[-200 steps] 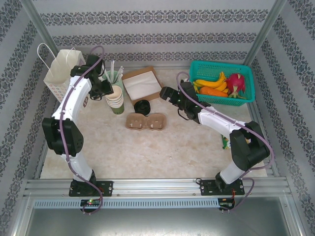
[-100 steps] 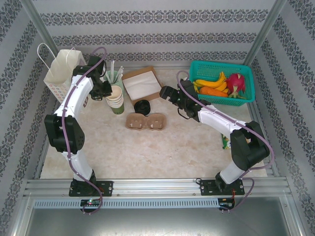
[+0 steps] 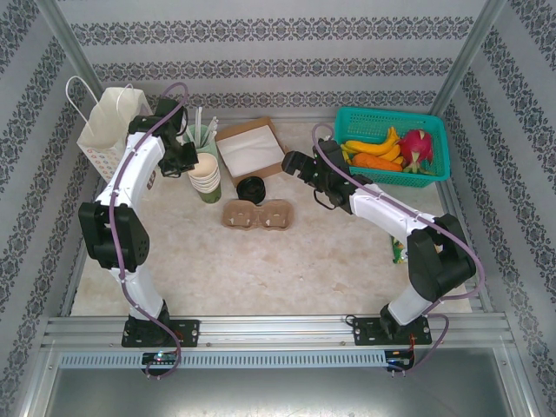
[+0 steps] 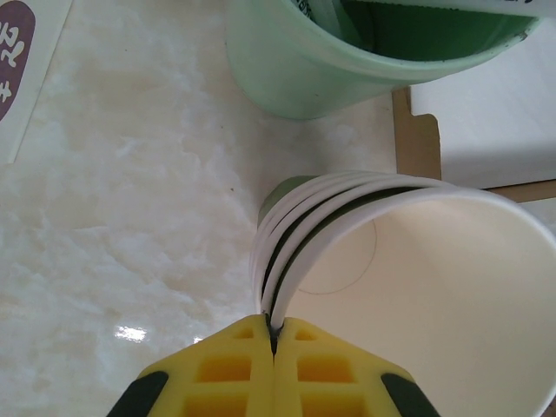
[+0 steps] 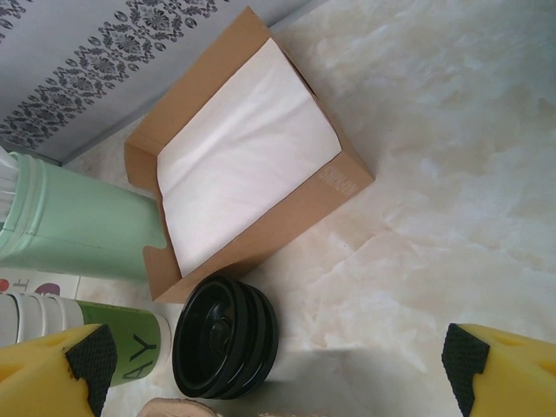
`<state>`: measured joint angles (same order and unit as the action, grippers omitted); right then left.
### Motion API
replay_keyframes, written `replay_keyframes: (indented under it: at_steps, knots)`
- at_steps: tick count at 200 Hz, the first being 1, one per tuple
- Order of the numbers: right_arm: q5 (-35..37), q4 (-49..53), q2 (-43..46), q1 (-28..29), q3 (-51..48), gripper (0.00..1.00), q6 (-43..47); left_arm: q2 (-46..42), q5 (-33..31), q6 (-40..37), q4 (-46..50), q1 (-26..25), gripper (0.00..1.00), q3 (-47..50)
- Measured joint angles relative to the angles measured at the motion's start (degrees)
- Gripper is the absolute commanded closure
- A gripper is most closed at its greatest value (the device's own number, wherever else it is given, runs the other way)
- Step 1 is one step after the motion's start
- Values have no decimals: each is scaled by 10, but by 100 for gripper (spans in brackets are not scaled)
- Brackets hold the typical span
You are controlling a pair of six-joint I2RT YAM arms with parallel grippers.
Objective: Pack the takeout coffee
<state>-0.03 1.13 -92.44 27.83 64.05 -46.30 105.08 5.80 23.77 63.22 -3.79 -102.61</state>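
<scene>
The left arm is reaching toward the far-left corner, its left gripper (image 4: 274, 334) pinching shut on the cream rim of the topmost olive-green paper cup (image 4: 417, 287) in the stack. The right gripper (image 5: 278, 369) is hanging spread wide, with the stack of round black plastic lids (image 5: 224, 334) lying near its left finger, untouched.
</scene>
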Motion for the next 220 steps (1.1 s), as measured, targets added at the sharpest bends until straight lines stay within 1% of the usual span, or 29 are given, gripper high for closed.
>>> replay_keyframes:
  at_steps: [76, 114, 182, 220]
  knots:
    - [10, 10, 0, 1, 11, 2, 21, -5, 34, 5, -8, 2, 100, -1]
    - [17, 16, 0, 2, 13, 2, 31, -12, 47, 7, -11, 17, 100, -1]
    - [25, 41, 0, 1, 24, 2, 48, -37, 60, 7, -11, 32, 100, -13]
    - [23, 48, 8, -8, 31, 2, 73, -74, 62, 3, -11, 32, 100, -22]
